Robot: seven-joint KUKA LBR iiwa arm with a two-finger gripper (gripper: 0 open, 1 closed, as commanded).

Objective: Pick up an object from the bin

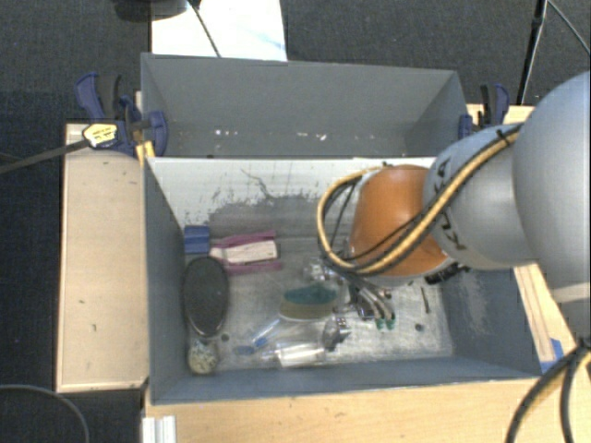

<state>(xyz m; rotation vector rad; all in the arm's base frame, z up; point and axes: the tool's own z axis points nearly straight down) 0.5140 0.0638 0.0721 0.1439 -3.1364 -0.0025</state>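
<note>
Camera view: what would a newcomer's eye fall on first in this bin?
The big grey arm with its orange cover reaches in from the right, its gripper low by a teal piece at mid-floor. At the left of the bin lie a dark oval thing and a pink box.

Matt grey metal bin (295, 100) w/ scuffed floor; glossy orange wrist cover (388, 220); clear plastic piece (295, 352).
</note>
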